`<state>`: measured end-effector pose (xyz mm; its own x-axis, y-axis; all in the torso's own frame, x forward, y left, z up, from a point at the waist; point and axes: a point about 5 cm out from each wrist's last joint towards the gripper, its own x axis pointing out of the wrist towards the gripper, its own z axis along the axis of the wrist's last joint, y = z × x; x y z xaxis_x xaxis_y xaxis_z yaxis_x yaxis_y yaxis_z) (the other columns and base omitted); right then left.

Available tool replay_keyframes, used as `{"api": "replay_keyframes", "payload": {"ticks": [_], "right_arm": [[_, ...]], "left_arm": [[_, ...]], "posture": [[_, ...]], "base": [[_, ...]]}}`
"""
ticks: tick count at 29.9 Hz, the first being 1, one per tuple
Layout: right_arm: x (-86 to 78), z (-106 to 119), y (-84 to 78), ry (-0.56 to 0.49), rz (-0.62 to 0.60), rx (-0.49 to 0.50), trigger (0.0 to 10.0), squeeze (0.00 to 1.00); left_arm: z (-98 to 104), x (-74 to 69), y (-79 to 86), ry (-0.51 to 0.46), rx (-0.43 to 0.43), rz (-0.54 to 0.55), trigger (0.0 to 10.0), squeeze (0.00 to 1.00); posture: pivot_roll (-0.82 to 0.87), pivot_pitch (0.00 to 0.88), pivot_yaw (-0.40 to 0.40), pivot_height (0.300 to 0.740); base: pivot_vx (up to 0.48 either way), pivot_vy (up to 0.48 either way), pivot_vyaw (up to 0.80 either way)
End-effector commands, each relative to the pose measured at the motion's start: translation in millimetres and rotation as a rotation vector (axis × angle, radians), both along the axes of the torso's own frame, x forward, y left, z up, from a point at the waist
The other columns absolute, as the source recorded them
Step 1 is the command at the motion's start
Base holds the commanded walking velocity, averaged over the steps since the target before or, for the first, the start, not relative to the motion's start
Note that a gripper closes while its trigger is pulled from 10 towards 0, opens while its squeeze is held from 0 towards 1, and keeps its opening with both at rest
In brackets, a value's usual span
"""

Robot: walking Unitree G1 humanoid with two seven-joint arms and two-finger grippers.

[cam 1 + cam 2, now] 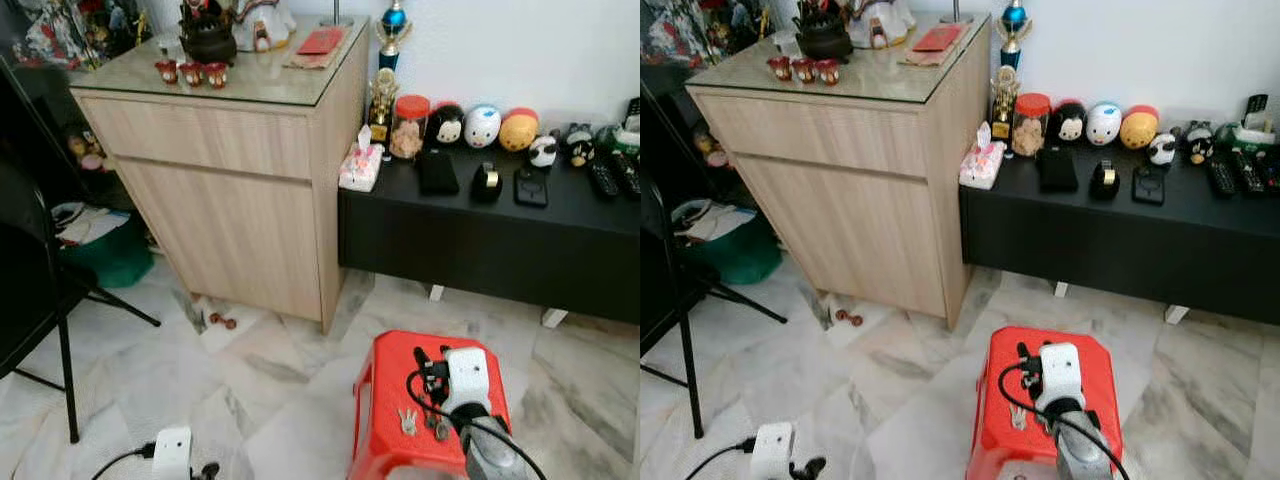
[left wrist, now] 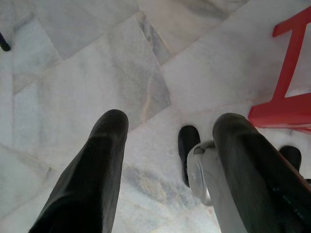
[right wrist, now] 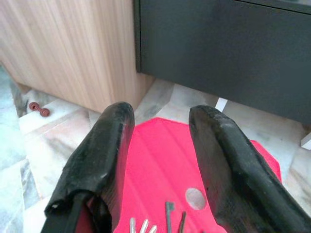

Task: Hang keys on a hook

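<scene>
Right wrist view, my right gripper [image 3: 158,160] with fingers spread and empty, hovering above the red stool [image 1: 385,400], keys [image 1: 408,424] lying on the stool top just beside it, my left gripper [image 2: 167,170] spread over marble floor [image 2: 97,73].

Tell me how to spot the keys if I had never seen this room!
Find the tall light wooden cabinet; on the marble floor before it stands a small red plastic stool. The small silver metal keys lie on its seat, under the open right gripper. They are the seat's only loose, shiny bits.
</scene>
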<state>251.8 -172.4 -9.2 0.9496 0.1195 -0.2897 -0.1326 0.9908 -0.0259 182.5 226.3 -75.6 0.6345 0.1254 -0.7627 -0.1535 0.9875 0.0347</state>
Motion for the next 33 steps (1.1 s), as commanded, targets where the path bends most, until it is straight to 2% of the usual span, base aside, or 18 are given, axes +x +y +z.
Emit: {"api": "replay_keyframes", "payload": {"ticks": [1,5,20,33], "right_arm": [[-3.1,-5,2.0,0.032,0.007,0.007,10.0,0.00],[-2.0,-4,2.5,0.025,0.012,0.013,10.0,0.00],[-3.7,-19,13.8,0.171,0.125,0.011,10.0,0.00],[-1.4,-20,14.1,0.178,0.130,-0.013,10.0,0.00]], "left_arm": [[-4,-8.9,4.0,0.040,0.008,0.000,10.0,0.00],[-4,-8.6,4.5,0.040,0.008,0.002,10.0,0.00],[-4,-9.2,5.5,0.044,0.009,0.001,10.0,0.00],[-4,-11.2,6.6,0.051,0.009,0.003,10.0,0.00]], "posture": [[-0.02,0.048,0.047,0.653],[-0.02,0.049,0.047,0.638],[-0.01,0.053,0.046,0.638],[0.00,0.060,0.048,0.638]], "base": [[0.000,0.000,0.00],[0.000,0.000,0.00],[0.000,0.000,0.00],[0.000,0.000,0.00]]}}
